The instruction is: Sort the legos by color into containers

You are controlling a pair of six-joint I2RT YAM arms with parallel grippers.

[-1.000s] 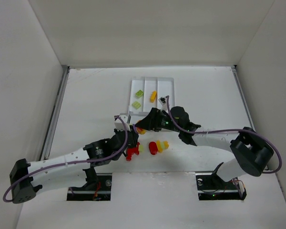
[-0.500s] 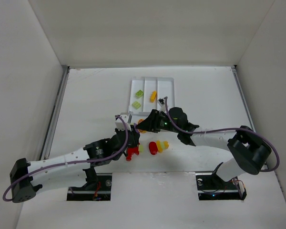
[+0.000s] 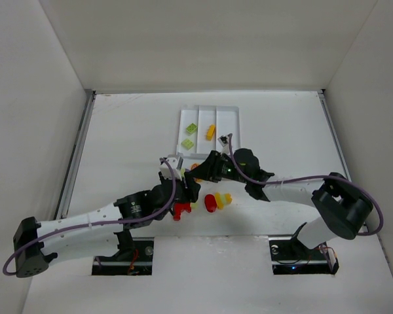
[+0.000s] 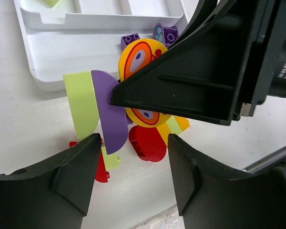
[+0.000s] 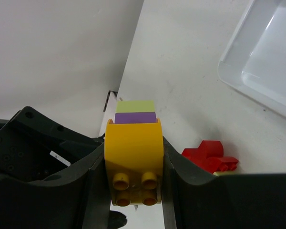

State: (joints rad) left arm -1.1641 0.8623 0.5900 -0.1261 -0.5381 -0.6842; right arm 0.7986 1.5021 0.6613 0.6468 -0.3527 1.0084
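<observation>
The right gripper [image 5: 133, 177] was clenched on a yellow brick [image 5: 133, 152], holding it by its flat sides just off the near corner of the white tray [image 4: 62, 52]. A purple half-round piece [image 4: 112, 112] and a light green piece [image 4: 81, 107] sat flat against the yellow brick's far face. Whether they were clipped on or only touching, no view settled. The left gripper [image 4: 134, 157] hung just beside that cluster, its fingers spread with nothing between them.

On the counter [image 4: 19, 143] lay a red oval piece [image 4: 148, 143], and 2 small purple bricks [image 4: 131, 40] sat in the tray's front section. The overhead view showed 2 green bricks [image 3: 192, 128] in the left long section and 1 yellow-orange brick [image 3: 211, 131] in the middle one.

The main risk, as I judged it, was the stack. If purple and green were locked onto the yellow, carrying it to the middle section would put 3 colours in 1 compartment. With the left fingers open, nothing braced those pieces, so a pull would not split them, or they might shake loose mid-carry and scatter. The 2 grippers were also crowded together — a careless lift could knock one against the other.
</observation>
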